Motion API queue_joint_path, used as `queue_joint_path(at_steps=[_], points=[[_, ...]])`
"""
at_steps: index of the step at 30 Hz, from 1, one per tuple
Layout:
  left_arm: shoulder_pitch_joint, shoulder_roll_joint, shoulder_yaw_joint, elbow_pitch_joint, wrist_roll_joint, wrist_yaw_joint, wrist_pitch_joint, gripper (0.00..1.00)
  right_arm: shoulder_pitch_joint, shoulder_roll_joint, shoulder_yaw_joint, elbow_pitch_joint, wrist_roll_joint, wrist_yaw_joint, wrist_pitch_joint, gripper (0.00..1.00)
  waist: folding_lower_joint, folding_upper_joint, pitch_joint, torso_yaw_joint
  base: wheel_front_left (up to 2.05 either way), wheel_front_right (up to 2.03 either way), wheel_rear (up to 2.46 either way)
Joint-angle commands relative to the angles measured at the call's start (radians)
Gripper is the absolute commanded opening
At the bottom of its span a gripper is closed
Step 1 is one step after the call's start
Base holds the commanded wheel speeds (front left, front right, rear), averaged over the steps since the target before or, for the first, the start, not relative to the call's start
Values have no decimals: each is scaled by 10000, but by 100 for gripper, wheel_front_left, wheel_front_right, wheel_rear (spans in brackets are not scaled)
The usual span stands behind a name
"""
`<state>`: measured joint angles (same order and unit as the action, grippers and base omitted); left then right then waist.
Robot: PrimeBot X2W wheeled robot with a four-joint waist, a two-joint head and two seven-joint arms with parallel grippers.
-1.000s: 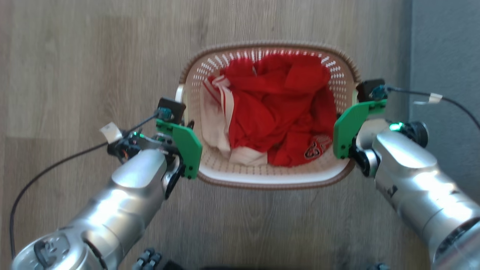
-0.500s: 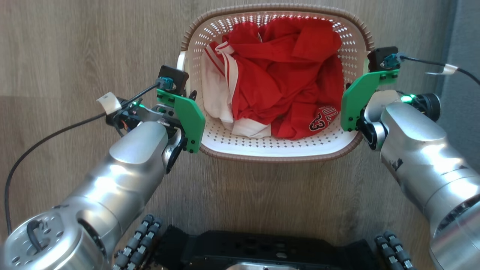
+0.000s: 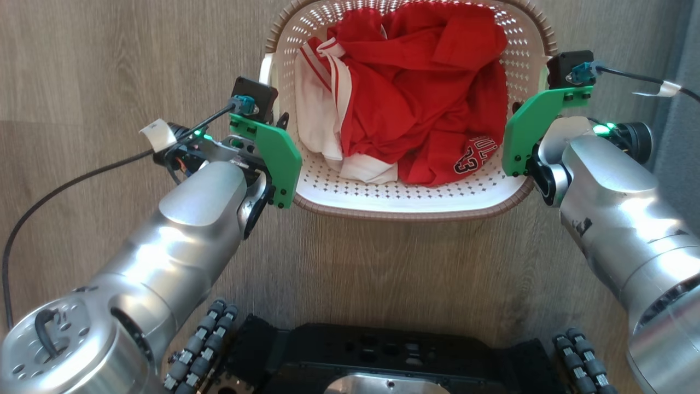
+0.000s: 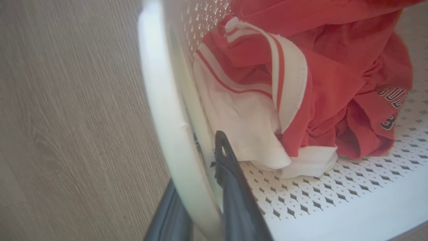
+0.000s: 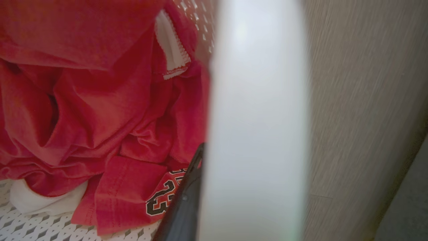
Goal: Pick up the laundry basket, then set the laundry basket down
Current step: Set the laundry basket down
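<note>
Slid up the head view since a second ago, floor seam and all, so a camera move; dark robot base now along the bottom edge, and the laundry basket drawn somewhat larger, its far rim cut by the top edge. Basket at top centre of that frame, over wood floor, heaped with red and white clothes; resting or raised, not clear. Left gripper at the basket's left handle: in the left wrist view, one dark finger on each side of the white handle, clamped on it. Right gripper at the right handle: one finger inside, against the handle, the other hidden behind the blurred white bar, so grip impossible to judge.
</note>
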<state>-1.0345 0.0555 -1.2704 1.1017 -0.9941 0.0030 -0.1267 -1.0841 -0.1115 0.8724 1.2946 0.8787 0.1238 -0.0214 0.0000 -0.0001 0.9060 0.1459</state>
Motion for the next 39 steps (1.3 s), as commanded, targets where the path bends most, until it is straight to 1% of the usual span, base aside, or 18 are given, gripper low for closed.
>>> queue_joint_path(at_steps=[1, 2, 3, 4, 5, 6, 7, 8, 9, 10, 16, 27, 34, 39], points=[[-265, -52, -82, -358, 196, -2, -168, 0, 383, 322, 252, -83, -362, 69, -168, 0, 0, 1, 17, 16, 0, 0, 0], [-274, -52, -83, -367, 172, 36, -173, 0, 370, 312, 245, -76, -397, 69, -228, 0, 0, 1, 28, 24, 0, 0, 0], [-285, -52, -85, -377, 160, 62, -181, 0, 360, 306, 230, -69, -423, 69, -271, 8, 0, 1, 39, 29, 0, 0, 0], [-297, -52, -86, -377, 153, 83, -196, 7, 351, 302, 214, -63, -447, 69, -300, 27, 0, 1, 50, 34, 0, 0, 0], [-308, -52, -87, -368, 150, 113, -212, 20, 342, 298, 198, -58, -472, 69, -319, 39, 0, 1, 61, 37, 0, 0, 0], [-317, -52, -89, -356, 150, 151, -209, 35, 328, 289, 179, -54, -500, 69, -334, 49, 0, 1, 73, 39, 0, 0, 0], [-327, -52, -90, -345, 158, 203, -197, 47, 303, 264, 161, -50, -549, 69, -380, 91, 0, 1, 87, 41, 0, 0, 0], [-335, -52, -91, -341, 155, 265, -200, 81, 287, 242, 132, -47, -589, 69, -417, 100, 0, 1, 100, 46, 0, 0, 0], [-340, -52, -92, -346, 140, 316, -200, 97, 287, 210, 96, -45, -622, 69, -425, 100, 0, 1, 112, 51, 0, 0, 0], [-338, -52, -92, -351, 103, 344, -166, 100, 298, 167, 53, -44, -653, 69, -409, 100, 0, 1, 123, 57, 0, 0, 0], [-285, -53, -95, -334, 5, 443, 13, 100, 356, 58, -179, -41, -904, 69, -371, 100, 0, 1, 112, 80, 0, 0, 0], [-105, -53, -97, -165, -11, 514, 270, 100, 457, 162, -497, -39, -1326, 69, -278, 100, 0, 1, -226, 74, 0, 0, 0], [338, -53, -97, 239, -126, 631, 179, 100, 781, 401, -626, -39, -1492, 69, -295, 100, 0, 1, -1154, -77, 0, 0, 0], [903, -53, -98, 626, -266, 757, -202, 100, 1271, 552, -726, -43, -1265, 69, -443, 100, 0, 1, -2265, -147, 0, 0, 0]])
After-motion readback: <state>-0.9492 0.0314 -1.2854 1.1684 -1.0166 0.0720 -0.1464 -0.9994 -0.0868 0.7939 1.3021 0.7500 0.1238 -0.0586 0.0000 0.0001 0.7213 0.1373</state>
